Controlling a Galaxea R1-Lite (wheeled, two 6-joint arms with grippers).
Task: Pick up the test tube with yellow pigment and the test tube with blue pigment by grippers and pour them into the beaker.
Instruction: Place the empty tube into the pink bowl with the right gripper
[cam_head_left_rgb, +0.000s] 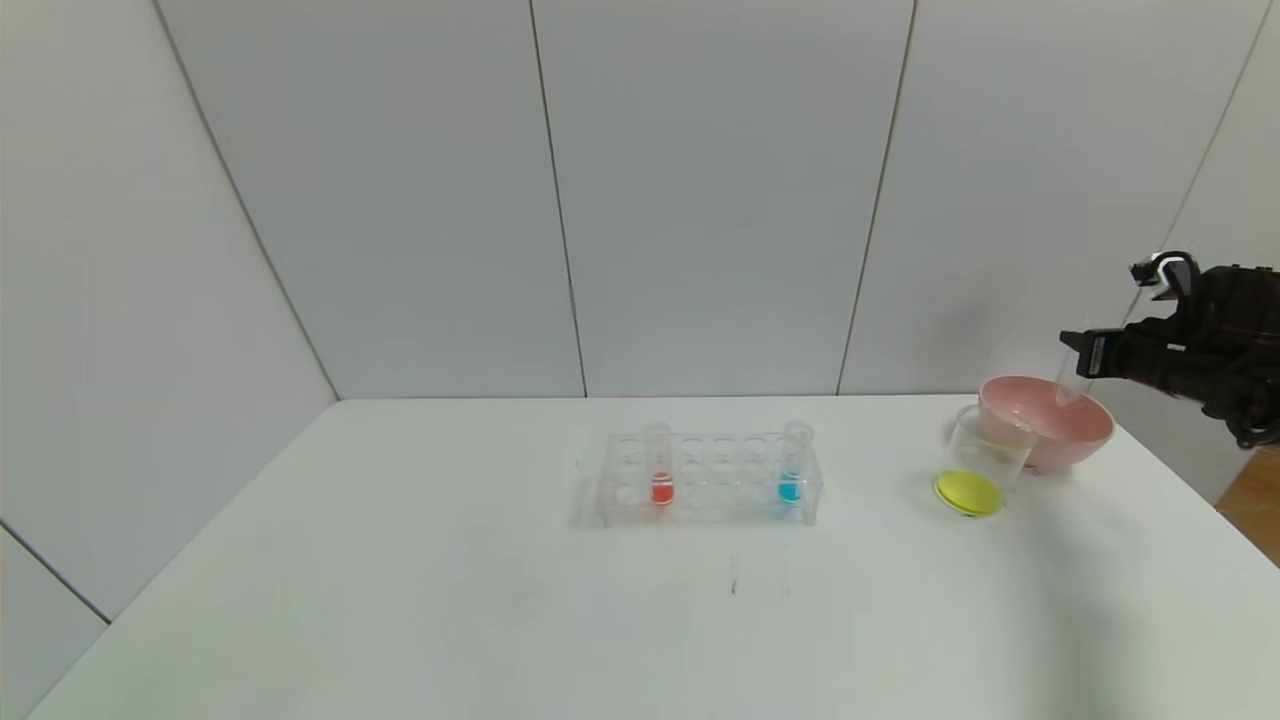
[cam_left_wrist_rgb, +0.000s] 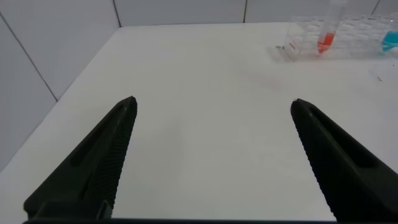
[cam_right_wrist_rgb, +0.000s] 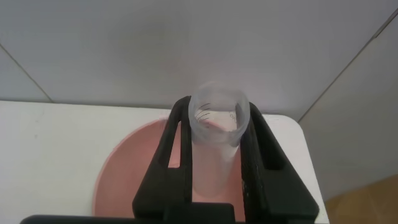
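Observation:
My right gripper (cam_head_left_rgb: 1076, 352) is at the far right, above the pink bowl (cam_head_left_rgb: 1092, 432). It is shut on a clear test tube (cam_head_left_rgb: 1068, 378) that shows no liquid; in the right wrist view the tube (cam_right_wrist_rgb: 214, 143) sits between the fingers (cam_right_wrist_rgb: 176, 143) over the bowl (cam_right_wrist_rgb: 127, 171). No tube with yellow liquid is in view. The beaker (cam_head_left_rgb: 988, 445) stands just left of the bowl with yellow liquid (cam_head_left_rgb: 968, 492) at its bottom. The blue tube (cam_head_left_rgb: 792, 466) stands upright at the right end of the clear rack (cam_head_left_rgb: 712, 482). My left gripper (cam_left_wrist_rgb: 214, 106) is open and empty over bare table, out of the head view.
A tube with orange-red liquid (cam_head_left_rgb: 660, 468) stands at the rack's left end; it also shows in the left wrist view (cam_left_wrist_rgb: 327, 32), with the blue tube (cam_left_wrist_rgb: 390, 39) at that view's edge. The table's right edge (cam_head_left_rgb: 1205, 505) runs close beside the bowl.

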